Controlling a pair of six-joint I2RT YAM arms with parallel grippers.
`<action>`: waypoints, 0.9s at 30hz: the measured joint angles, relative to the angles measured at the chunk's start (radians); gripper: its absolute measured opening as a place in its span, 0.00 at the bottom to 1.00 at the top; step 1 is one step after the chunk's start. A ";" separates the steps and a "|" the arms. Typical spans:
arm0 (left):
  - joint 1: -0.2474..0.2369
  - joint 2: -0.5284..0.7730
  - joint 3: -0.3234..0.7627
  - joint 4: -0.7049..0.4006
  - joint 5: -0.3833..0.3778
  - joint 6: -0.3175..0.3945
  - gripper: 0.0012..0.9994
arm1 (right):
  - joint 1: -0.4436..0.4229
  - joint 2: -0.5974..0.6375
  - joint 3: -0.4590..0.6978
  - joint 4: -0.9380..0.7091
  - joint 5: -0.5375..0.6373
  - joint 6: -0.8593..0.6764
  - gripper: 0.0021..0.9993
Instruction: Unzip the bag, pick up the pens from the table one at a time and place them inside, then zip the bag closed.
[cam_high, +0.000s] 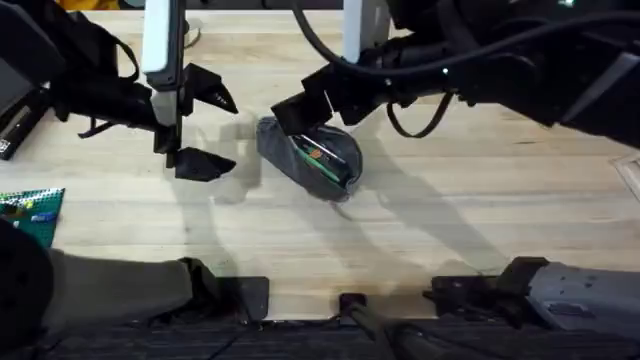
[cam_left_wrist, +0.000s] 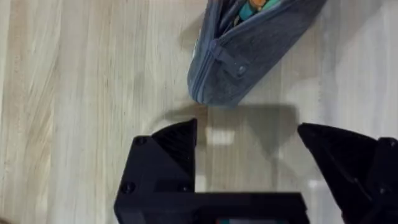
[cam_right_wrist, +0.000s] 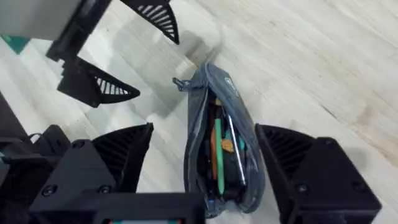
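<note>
Here, the soft grey felt bag (cam_high: 312, 158) lies unzipped on the pale plank table (cam_high: 450, 230), pens (cam_right_wrist: 219, 155) inside; the left hand (cam_high: 197, 128) and right hand (cam_high: 318, 112) both gape released beside it.

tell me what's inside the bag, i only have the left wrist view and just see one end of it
Observer: In the right wrist view the bag is unzipped, with green and orange pens lying lengthwise inside.
Operator: where's the right gripper
Observer: The right gripper is open, its fingers on either side of the bag's far end.
Operator: and mine relative to the bag
Observer: From overhead, your left gripper is open and apart from the bag, at its left.
Operator: anything else on the table
Observer: A green studded plate lies at the table's left edge.
</note>
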 joint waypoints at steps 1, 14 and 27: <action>0.000 0.015 0.003 0.006 0.001 0.009 0.99 | 0.000 0.000 0.000 0.003 0.000 0.003 1.00; 0.023 0.197 0.133 0.017 0.049 0.066 0.99 | 0.133 0.000 0.000 0.047 0.127 -0.074 1.00; 0.070 0.237 0.143 -0.021 0.136 0.069 0.99 | 0.214 0.018 0.000 0.088 0.202 -0.182 1.00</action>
